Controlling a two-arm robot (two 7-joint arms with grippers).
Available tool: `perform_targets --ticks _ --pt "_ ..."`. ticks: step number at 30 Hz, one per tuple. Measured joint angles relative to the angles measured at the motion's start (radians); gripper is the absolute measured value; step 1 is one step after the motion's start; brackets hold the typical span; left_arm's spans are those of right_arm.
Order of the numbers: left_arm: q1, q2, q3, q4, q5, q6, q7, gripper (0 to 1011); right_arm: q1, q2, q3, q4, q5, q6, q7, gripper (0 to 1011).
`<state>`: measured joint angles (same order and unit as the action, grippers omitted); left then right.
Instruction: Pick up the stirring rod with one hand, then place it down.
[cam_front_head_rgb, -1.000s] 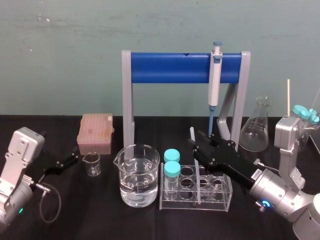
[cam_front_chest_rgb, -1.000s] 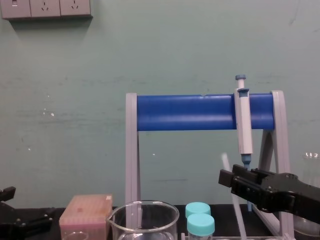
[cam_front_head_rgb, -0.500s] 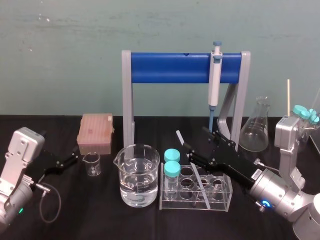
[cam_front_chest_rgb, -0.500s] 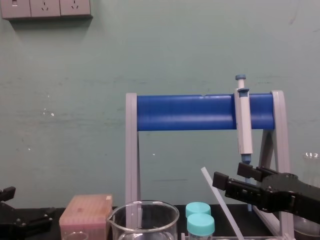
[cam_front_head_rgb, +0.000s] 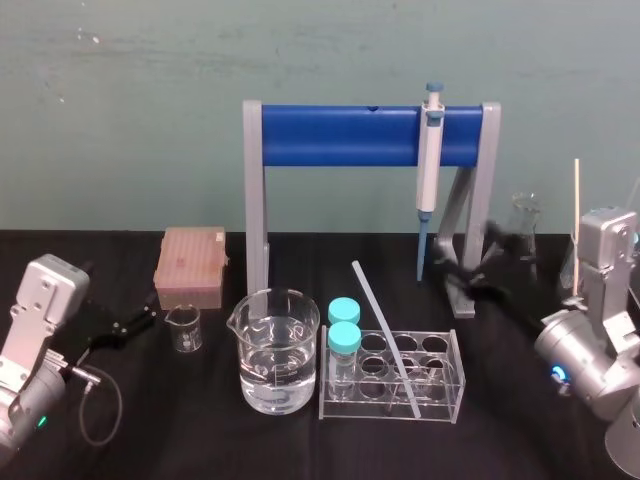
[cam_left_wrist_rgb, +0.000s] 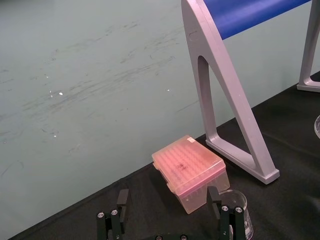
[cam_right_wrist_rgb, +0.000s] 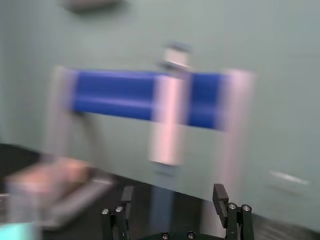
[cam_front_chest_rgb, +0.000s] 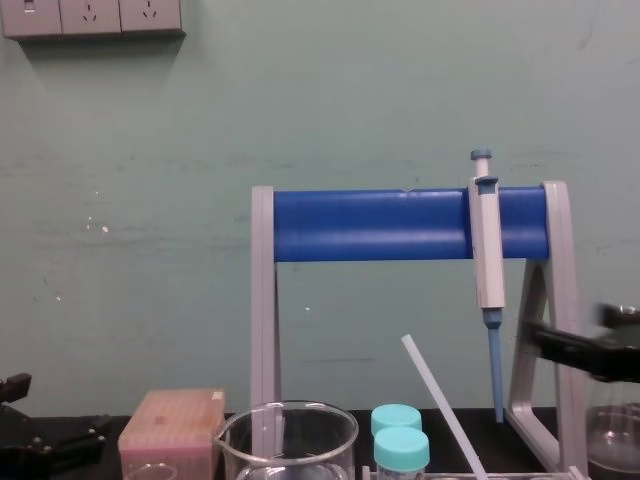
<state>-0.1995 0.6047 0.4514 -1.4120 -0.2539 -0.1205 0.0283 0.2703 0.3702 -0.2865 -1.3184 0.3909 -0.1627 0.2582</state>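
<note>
Seemingly set down for good, the stirring rod (cam_front_head_rgb: 385, 335) leans at a slant in the clear test-tube rack (cam_front_head_rgb: 350, 408). Its lower end is down among the wells at the rack's front, though which well cannot be told. Its upper end points up and back toward the blue pipette stand (cam_front_head_rgb: 340, 135). The rack's rim appears to prop it, which would explain why it neither lies flat nor stands upright.

The right hand (cam_front_head_rgb: 480, 265) is a blur beside the stand's right leg, well apart from the rod; its wrist view shows the fingers (cam_right_wrist_rgb: 225, 205) spread with nothing between them. The left hand (cam_front_head_rgb: 125, 325) sits parked at the bench's (cam_front_head_rgb: 200, 430) left, likewise released, near the pink tip box (cam_front_head_rgb: 190, 265). By this evidence the placing step looks complete.
</note>
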Motion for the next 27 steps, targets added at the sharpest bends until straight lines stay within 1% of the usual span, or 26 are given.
perform_targets --ticks 2,3,4,5,6,9,12,27 --pt "0.000 0.000 0.000 0.000 0.000 0.000 0.000 1000 -0.004 -0.008 0.016 0.000 -0.046 0.032 -0.093 1003" --pt "0.000 0.000 0.000 0.000 0.000 0.000 0.000 1000 -0.007 -0.017 0.031 0.005 -0.082 0.067 -0.177 1003" --pt "0.000 0.000 0.000 0.000 0.000 0.000 0.000 1000 -0.008 -0.021 0.037 0.009 -0.097 0.086 -0.208 1003" --pt "0.000 0.000 0.000 0.000 0.000 0.000 0.000 1000 -0.011 -0.026 0.046 0.016 -0.116 0.116 -0.255 1003" --pt "0.000 0.000 0.000 0.000 0.000 0.000 0.000 1000 -0.013 -0.029 0.050 0.019 -0.121 0.128 -0.268 1003" --pt "0.000 0.000 0.000 0.000 0.000 0.000 0.000 1000 -0.018 -0.036 0.061 0.026 -0.132 0.159 -0.295 1003" --pt "0.000 0.000 0.000 0.000 0.000 0.000 0.000 1000 -0.021 -0.043 0.067 0.027 -0.136 0.173 -0.302 1002" --pt "0.000 0.000 0.000 0.000 0.000 0.000 0.000 1000 -0.019 -0.039 0.064 0.027 -0.134 0.166 -0.299 1003"
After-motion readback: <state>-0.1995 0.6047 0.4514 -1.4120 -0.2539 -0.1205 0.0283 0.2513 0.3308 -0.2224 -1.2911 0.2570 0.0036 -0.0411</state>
